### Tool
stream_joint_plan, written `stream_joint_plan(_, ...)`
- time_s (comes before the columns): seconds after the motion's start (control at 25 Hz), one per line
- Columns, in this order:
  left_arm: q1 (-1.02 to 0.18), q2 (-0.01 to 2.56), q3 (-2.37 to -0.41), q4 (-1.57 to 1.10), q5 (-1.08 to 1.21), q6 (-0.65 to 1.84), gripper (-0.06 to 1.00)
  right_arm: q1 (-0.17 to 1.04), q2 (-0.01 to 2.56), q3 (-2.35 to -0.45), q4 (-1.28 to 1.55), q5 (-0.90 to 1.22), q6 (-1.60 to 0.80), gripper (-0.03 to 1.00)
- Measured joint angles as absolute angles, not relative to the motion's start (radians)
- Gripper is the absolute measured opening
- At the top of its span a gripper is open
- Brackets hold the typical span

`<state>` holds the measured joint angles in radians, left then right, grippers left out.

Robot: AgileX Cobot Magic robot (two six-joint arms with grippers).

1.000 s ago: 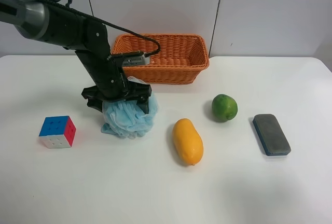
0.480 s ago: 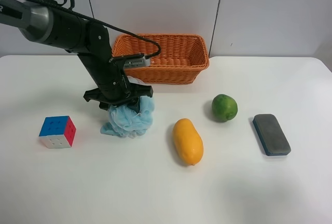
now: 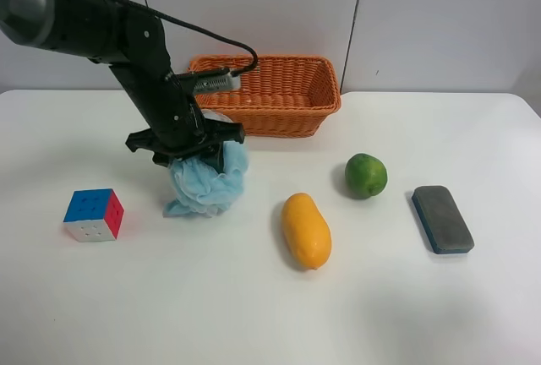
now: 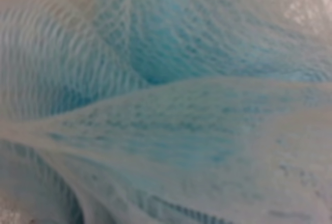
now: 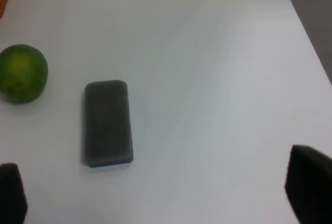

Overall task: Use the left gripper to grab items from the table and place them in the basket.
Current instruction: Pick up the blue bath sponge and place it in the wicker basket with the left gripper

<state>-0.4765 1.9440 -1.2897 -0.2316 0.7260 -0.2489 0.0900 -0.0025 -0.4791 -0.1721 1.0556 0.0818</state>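
Hanging under left claw (image 3: 191, 158), blue pouf (image 3: 207, 187) clamped in it, seemingly touching table (image 3: 254, 314).

You have nothing legible here: no text, label, brand, number or sign can be read in any view. The puzzle cube (image 3: 93, 214) shows only plain coloured squares. The small grey box (image 3: 213, 83) on the black arm (image 3: 101, 27) is too small to tell any marking. The bath pouf (image 4: 166, 105) fills the left wrist view with blurred mesh.
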Motion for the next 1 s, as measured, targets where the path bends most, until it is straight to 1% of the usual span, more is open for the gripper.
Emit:
stream_joint_plan(0.56,-0.476,1.759,-1.297,-0.230,0.855,-0.249,0.48,0.090,-0.003,-0.479,-0.172,1.056,0.082,0.99)
stream_joint_plan(0.68,-0.476,1.750,-1.365,-0.208,0.919,-0.249,0.47,0.090,-0.003,-0.479,-0.172,1.056,0.082,0.99)
stream_joint_plan(1.0,-0.476,1.782,-1.635,-0.135,1.066,-0.249,0.47,0.090,-0.003,-0.479,-0.172,1.056,0.082,0.99)
